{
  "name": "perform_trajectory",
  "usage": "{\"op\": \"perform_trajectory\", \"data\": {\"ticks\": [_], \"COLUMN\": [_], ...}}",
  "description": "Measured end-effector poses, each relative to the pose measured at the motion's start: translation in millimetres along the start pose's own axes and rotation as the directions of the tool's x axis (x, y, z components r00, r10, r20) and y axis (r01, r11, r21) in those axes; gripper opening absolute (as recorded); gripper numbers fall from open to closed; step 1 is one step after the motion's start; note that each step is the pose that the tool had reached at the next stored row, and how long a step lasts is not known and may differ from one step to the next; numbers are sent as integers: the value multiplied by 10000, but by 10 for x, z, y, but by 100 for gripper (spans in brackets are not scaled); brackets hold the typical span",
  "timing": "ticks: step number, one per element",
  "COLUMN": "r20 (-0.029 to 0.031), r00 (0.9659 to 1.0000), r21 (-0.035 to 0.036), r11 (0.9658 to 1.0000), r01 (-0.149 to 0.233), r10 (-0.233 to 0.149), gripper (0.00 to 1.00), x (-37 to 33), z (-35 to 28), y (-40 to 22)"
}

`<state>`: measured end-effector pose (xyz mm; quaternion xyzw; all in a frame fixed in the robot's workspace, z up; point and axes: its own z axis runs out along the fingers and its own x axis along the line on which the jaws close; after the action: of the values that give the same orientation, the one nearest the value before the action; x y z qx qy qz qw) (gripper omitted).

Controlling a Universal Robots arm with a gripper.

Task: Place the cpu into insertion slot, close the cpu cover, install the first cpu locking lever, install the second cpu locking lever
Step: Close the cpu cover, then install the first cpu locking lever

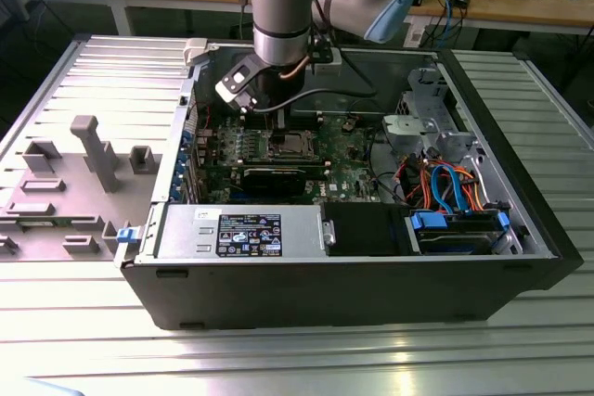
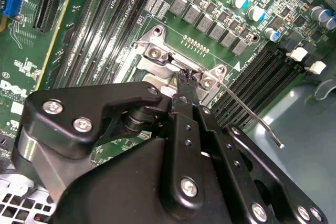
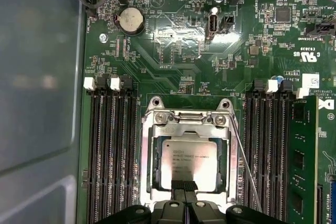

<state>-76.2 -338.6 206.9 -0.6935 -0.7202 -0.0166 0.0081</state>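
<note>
While the black linkage gripper [image 3: 184, 186] hangs low over the green circuit board [image 3: 173, 51], its two fingers are pressed together with no gap between them. Their tips are down at one edge of the thin square silver metal cpu cover [image 3: 186, 125]; whether they nip a tab of it I cannot tell. The small flat square cpu with its dull silver-grey top [image 3: 189, 163] lies seated in the square, shiny-rimmed insertion slot [image 1: 283, 144]. It shows through the window of the cover, which lies flat over it. A thin steel wire lever [image 3: 247, 166] runs along one side of the socket and slants out over the long black memory slots [image 3: 262, 145]. Its hooked end stands free in the second wrist view, so I judge it not latched. The chip is likely light, stiff and slick on top, with fragile contacts beneath, so any force belongs on the frame, not the chip. The cover looks like thin, sharp-edged sheet, best pushed at its rim; the springy lever is best taken at its bent end. Room is tight: memory slots flank the socket on both sides, a green memory card [image 3: 304, 166] stands beyond one bank, and the grey metal case wall [image 3: 37, 77] bounds the board.
</note>
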Motion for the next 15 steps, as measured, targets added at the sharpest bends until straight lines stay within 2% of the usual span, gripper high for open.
{"op": "perform_trajectory", "data": {"ticks": [4, 10, 15], "r20": [-8, -6, -6], "r00": [10000, 10000, 10000], "r21": [-2, 0, -1], "r11": [10000, 10000, 10000], "r01": [1, 0, -1], "r10": [-1, 0, 1], "gripper": [11, 11, 11], "x": [1, -6, -6], "z": [-32, -31, -32], "y": [5, 180, 187]}}
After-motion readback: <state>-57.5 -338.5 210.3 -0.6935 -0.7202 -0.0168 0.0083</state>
